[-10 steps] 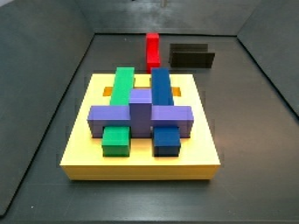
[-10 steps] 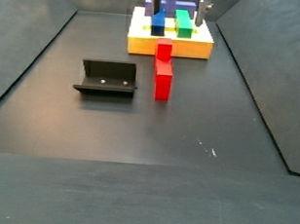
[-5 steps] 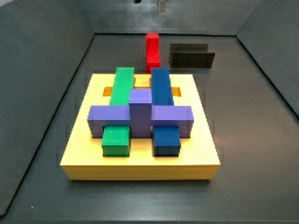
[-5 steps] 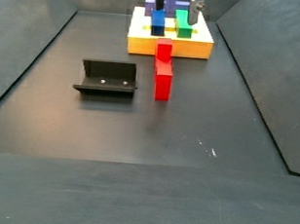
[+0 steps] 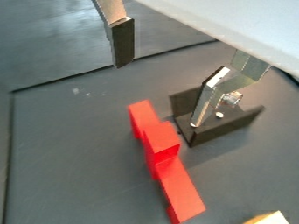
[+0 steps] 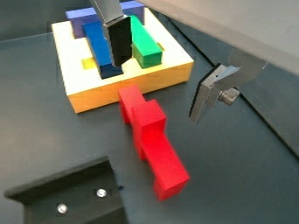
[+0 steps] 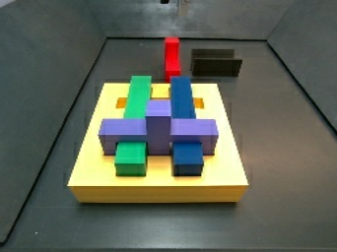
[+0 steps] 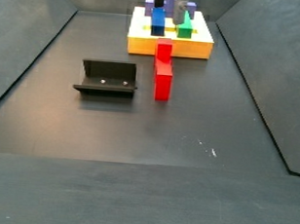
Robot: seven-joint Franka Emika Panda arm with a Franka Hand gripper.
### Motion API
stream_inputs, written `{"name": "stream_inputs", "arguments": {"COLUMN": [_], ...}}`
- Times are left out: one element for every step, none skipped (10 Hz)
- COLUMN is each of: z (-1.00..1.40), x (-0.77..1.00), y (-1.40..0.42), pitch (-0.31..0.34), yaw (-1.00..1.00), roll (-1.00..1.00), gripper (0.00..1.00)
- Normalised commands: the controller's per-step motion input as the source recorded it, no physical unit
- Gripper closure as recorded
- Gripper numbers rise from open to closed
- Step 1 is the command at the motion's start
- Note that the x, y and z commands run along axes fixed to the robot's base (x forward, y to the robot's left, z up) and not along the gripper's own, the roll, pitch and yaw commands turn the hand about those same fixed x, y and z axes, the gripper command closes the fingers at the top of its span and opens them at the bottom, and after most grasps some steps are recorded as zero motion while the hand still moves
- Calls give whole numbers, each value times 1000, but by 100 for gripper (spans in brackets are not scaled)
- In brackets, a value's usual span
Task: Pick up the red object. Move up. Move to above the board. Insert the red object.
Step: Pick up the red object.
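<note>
The red object (image 8: 164, 72) lies on the dark floor beside the board (image 8: 170, 48) and the fixture (image 8: 107, 78). It also shows in another side view (image 7: 172, 53) and in both wrist views (image 5: 159, 160) (image 6: 149, 145). My gripper (image 6: 156, 94) is open and empty, high above the red object's middle. Its fingers (image 5: 121, 45) stand wide apart on either side of the piece and do not touch it. Only its tips show at the top edge of a side view (image 7: 174, 3). The yellow board (image 7: 158, 183) carries green, blue and purple blocks.
The dark L-shaped fixture (image 7: 218, 64) stands just beside the red object, also in both wrist views (image 5: 225, 119) (image 6: 68, 198). Grey tray walls rise on all sides. The yellow board's edge (image 6: 131, 85) lies close to one end of the red object.
My gripper has turned, still at the top edge of both side views. The red object, board and fixture have not moved.
</note>
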Motion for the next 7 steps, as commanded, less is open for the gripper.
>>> {"name": "stream_inputs", "arguments": {"z": [-323, -414, -346, -423, -374, -289, -217], "x": [251, 191, 97, 71, 60, 0, 57], "y": [-63, -74, -197, -249, -169, -54, 0], "pitch": [0, 0, 0, 0, 0, 0, 1], "yaw": [-834, -866, -774, -723, -746, -669, -329], "roll": [3, 34, 137, 161, 143, 97, 41], "gripper": [0, 0, 0, 0, 0, 0, 0]}}
